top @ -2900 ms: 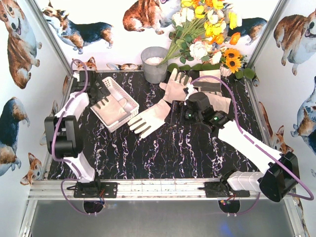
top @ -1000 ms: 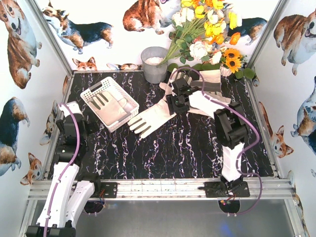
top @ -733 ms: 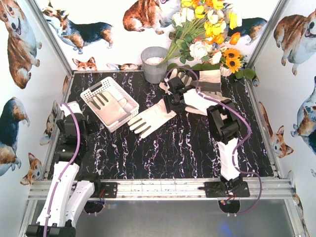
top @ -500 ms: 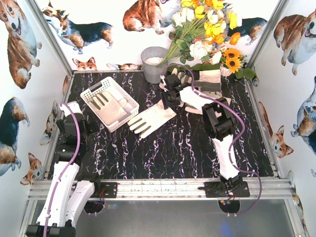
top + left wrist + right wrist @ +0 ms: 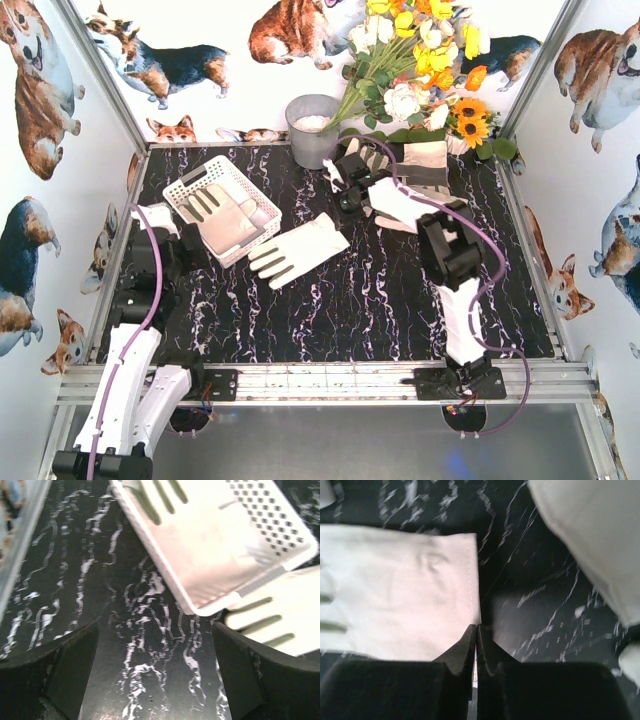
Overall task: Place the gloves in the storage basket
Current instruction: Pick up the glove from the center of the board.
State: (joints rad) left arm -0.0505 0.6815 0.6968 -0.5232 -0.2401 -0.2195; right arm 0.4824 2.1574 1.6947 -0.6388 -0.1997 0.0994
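The white storage basket (image 5: 200,186) (image 5: 215,545) stands at the back left with one glove (image 5: 228,218) (image 5: 155,502) lying in it. A second glove (image 5: 300,248) (image 5: 395,585) (image 5: 272,620) lies flat on the table just right of the basket. My right gripper (image 5: 346,200) (image 5: 476,630) is shut, its tips pinching the edge of this glove's cuff. More gloves (image 5: 425,160) (image 5: 590,545) lie behind and under the right arm. My left gripper (image 5: 180,248) (image 5: 155,680) hangs open over bare table beside the basket's near corner, holding nothing.
A grey metal bucket (image 5: 313,130) stands at the back centre, with a bunch of artificial flowers (image 5: 420,60) to its right. Aluminium rails (image 5: 120,230) and printed walls close in the table on three sides.
My right gripper has closed at the glove's cuff, and that glove has shifted slightly left and nearer. The left arm has drawn back from the basket and its jaws have narrowed a little.
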